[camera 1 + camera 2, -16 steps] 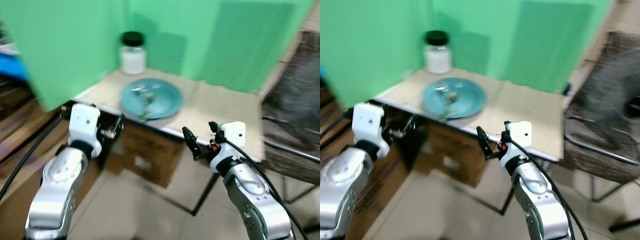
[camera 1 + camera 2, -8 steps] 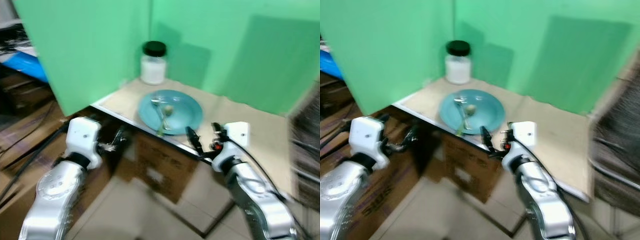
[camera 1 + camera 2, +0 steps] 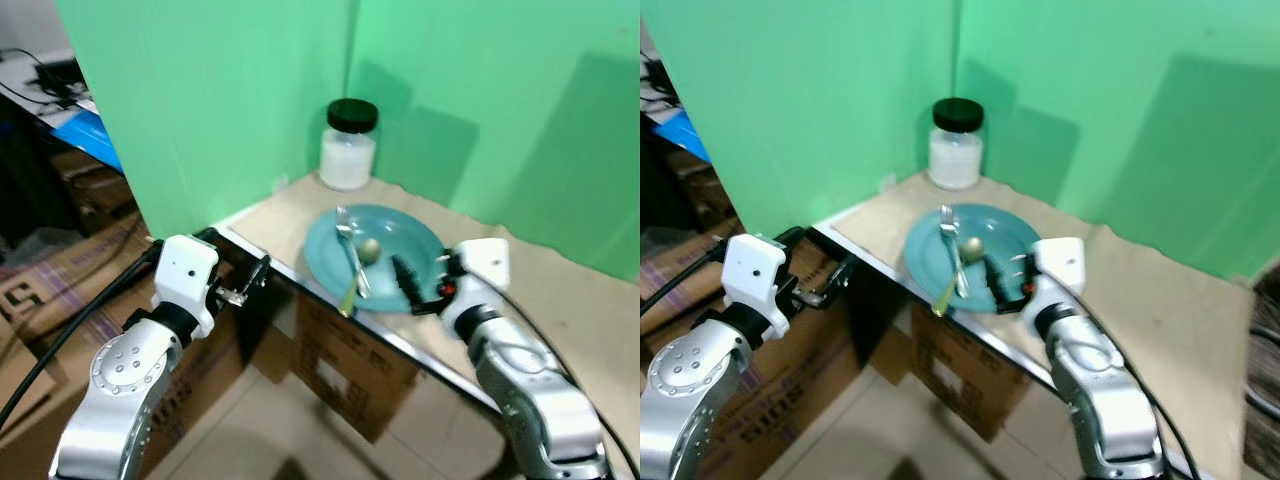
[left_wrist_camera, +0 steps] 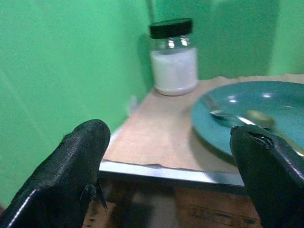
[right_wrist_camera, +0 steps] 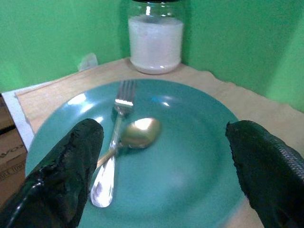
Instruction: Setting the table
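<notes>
Both arms: silver, rounded metallic shells, glossy, with small dark screw holes on the left forearm (image 3: 122,372). Each wrist ends in a white boxy housing with rounded corners; one small dark dot on the left housing (image 3: 185,270). Black cables run along both arms. Red mark at the right wrist joint (image 3: 447,291). Left tool (image 4: 171,178) and right tool (image 5: 164,171): two long black fingers each, matte, rounded tips.

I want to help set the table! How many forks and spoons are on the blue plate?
2. A fork and a spoon lie crossed on the blue plate, in front of the open right gripper.
</notes>
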You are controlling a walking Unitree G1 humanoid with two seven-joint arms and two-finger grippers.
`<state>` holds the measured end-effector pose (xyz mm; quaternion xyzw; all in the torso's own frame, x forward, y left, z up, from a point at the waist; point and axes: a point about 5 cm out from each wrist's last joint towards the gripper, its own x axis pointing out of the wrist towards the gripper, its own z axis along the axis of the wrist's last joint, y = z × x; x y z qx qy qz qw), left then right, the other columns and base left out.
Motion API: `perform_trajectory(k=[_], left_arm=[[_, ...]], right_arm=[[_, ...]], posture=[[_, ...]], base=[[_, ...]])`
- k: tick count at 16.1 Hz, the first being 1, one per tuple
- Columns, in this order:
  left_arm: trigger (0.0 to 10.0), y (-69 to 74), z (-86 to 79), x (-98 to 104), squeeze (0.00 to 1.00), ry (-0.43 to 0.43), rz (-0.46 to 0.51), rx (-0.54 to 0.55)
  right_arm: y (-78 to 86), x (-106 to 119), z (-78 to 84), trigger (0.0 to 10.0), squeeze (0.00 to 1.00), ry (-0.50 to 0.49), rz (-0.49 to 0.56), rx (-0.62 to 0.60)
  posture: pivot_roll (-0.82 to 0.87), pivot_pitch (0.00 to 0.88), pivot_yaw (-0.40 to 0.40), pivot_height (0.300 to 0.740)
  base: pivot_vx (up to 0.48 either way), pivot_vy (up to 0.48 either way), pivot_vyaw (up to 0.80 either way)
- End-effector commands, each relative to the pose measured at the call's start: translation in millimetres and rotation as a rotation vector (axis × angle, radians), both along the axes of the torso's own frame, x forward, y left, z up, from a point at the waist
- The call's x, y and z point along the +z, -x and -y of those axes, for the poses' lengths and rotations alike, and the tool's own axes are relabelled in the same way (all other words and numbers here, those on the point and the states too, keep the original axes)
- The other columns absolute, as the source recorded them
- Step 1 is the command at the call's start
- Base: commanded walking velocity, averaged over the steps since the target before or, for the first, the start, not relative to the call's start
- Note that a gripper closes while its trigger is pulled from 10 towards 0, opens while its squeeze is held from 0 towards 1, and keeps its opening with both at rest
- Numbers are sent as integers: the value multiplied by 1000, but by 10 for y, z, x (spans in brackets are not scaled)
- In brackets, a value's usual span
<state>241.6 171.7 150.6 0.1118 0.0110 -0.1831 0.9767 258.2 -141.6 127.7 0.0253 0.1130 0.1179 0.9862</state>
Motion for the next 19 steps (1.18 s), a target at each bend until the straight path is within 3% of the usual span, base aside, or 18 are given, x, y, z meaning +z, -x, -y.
perform_trajectory(k=[1, 6, 10, 14, 15, 17, 19], left_arm=[[10000, -1, -22, 32, 0, -8, 6, -7], [10000, 15, 96, 1, 0, -17, -28, -126], [10000, 94, 140, -67, 0, -51, -104, -240], [10000, 164, 145, -94, 0, -44, -189, -374], [10000, 166, 151, -93, 0, -49, -197, -394], [10000, 160, 162, -91, 0, -60, -202, -416], [10000, 152, 154, -76, 0, -62, -203, -423]], right_arm=[[-23, 60, -60, 10000, 0, -8, 5, 22], [-50, 102, -121, 10000, 0, 9, -124, 80], [-93, 56, -228, 10000, 0, -46, -347, 147], [-263, 10, -304, 10000, 0, -21, -517, 118], [-287, -5, -310, 9373, 0, -19, -541, 107], [-323, -33, -344, 5804, 0, -25, -583, 106], [-338, -78, -405, 4745, 0, -45, -640, 125]], posture=[[105, 0, -53, 740], [99, 0, -75, 740], [95, 0, -100, 740], [100, 0, -119, 740], [100, 0, -120, 740], [104, 0, -124, 740], [107, 0, -125, 740]], base=[[352, 0, 0], [269, 0, 0], [0, 0, 0], [0, 0, 0], [0, 0, 0], [0, 0, 0], [0, 0, 0]])
